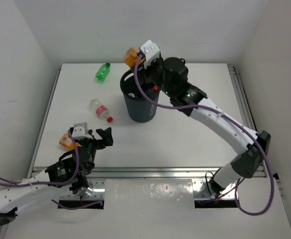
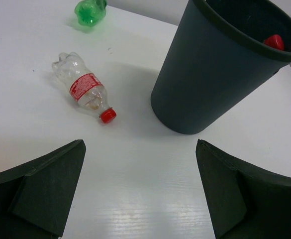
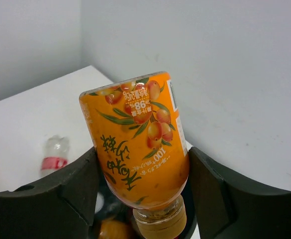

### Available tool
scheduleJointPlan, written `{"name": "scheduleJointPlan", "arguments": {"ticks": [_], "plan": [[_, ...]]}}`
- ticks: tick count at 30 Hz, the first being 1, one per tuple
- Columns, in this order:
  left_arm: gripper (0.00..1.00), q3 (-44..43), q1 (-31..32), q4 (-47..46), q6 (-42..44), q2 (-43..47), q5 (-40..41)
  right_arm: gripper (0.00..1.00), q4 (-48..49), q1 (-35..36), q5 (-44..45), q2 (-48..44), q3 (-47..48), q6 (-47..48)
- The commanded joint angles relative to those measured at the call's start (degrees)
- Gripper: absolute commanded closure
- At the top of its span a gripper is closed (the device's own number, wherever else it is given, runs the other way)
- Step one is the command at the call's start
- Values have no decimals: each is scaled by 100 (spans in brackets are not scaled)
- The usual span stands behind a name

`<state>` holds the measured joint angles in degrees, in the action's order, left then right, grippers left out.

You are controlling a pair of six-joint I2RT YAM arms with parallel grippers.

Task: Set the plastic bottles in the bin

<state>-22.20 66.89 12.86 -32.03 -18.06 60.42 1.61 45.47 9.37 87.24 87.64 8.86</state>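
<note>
1. Table (image 1: 185, 144): white, everything sits on it.
2. Bin (image 1: 139, 109): upright, mid-table toward the far side. A red object (image 2: 273, 42) shows inside.
3. Right gripper (image 3: 143, 164): clamped on orange bottle (image 3: 135, 134), cap down, over the bin's 11 o'clock rim.
4. Left gripper (image 2: 139, 144): jaws wide, nothing between, low at 7 o'clock of bin.
5. Clear bottle (image 2: 85, 92): on its side, 9 o'clock of bin, apart from it.
6. Green bottle (image 1: 102, 72): lying at 10 o'clock of bin, near far edge.
7. Second orange bottle (image 1: 64, 141): 8 o'clock of bin, by left edge, just beside left arm.
</note>
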Motion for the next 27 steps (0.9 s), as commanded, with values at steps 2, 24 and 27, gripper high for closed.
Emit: {"name": "scheduleJointPlan", "arguments": {"ticks": [2, 24, 27], "plan": [[0, 5, 34, -109, -49, -83, 145, 50, -732, -504, -154, 829, 895, -376], [0, -1048, -53, 1768, -2542, -1295, 1392, 5, -677, -593, 22, -1250, -973, -1198], [0, -1611, -159, 2430, -3141, -1735, 1647, 5, -872, -295, -258, -2489, -2069, -1973]]}}
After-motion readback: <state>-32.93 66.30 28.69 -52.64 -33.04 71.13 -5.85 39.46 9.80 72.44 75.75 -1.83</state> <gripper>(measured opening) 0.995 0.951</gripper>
